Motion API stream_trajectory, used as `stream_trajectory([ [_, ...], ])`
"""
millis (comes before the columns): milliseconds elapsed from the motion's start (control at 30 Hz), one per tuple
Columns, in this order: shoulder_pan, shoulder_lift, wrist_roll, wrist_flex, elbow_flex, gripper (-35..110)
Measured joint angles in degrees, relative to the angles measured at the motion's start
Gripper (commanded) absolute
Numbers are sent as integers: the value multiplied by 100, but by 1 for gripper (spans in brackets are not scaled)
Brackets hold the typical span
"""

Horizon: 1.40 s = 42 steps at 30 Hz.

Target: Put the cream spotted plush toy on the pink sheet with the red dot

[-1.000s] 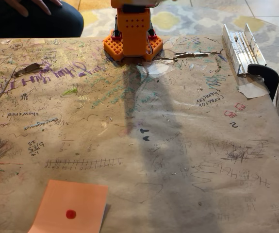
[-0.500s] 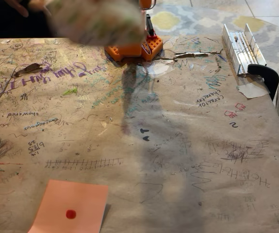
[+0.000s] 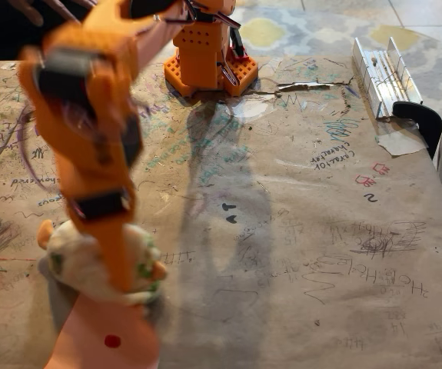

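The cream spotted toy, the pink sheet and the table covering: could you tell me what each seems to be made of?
The cream spotted plush toy looks like soft stuffed fabric: rounded, fuzzy outline, though blurred. The pink sheet with the red dot looks like thin matte paper, lying flat. The table covering appears to be brown kraft-type paper, matte, creased, torn near the arm's base and scribbled with pen marks.

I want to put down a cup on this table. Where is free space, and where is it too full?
The middle and right of the paper-covered table are bare, bordered by the arm's orange base at the back and the metal rail at the right edge. The front left is crowded: the gripper holds the cream spotted plush toy over the pink sheet.
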Motion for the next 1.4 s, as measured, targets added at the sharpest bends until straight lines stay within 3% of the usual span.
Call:
stream_trajectory([
  [400,211,202,-721,79,-141,29],
  [600,193,1424,-2602,9,2162,18],
  [700,141,2250,-2979,-88,3463,14],
  [767,158,3067,-3023,-272,4342,15],
  [833,176,3902,-2962,-527,5247,28],
  [967,264,4737,-2531,-1907,7014,40],
  [1100,396,4184,-2268,-2646,6917,40],
  [1400,431,3305,-2435,-2936,6188,36],
])
